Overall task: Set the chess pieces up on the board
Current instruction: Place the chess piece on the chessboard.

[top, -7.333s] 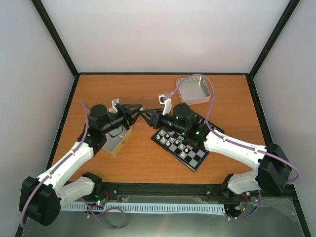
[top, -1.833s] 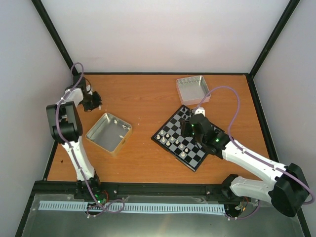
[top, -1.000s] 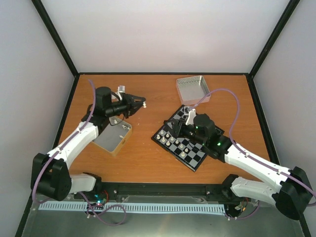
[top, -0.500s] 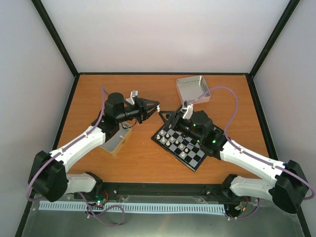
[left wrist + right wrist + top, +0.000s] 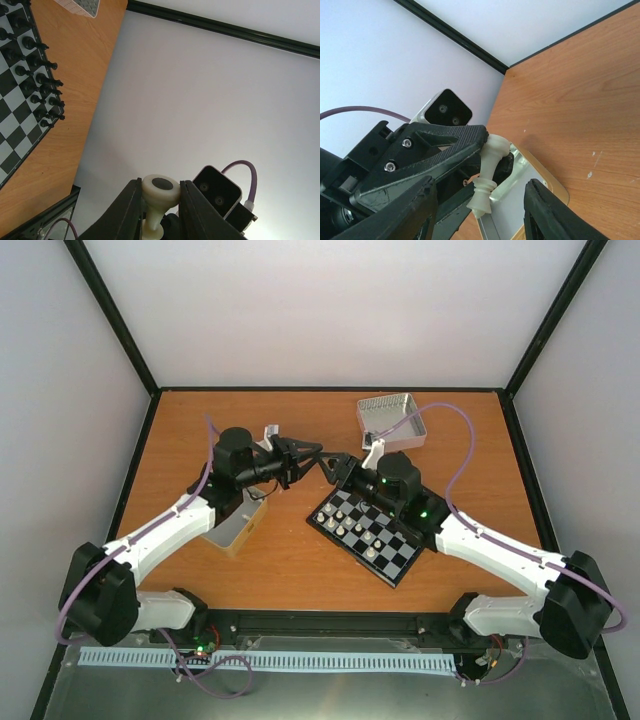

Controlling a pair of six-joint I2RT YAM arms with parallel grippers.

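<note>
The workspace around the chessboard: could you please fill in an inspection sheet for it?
Surface: orange-brown wooden table, a few pale specks.
Job's things: chessboard lies skewed; white pieces on its near-left rows, black pieces on the opposite rows; one cream piece held in the air.
Clutter: a metal tray at the far edge, another partly under the left arm.
Grippers: left gripper shut on the cream piece; right gripper open, fingers either side of it, not touching.
Cables: purple cable along each arm, the right one looping over the far tray.
Surroundings: white walls, black frame posts.
</note>
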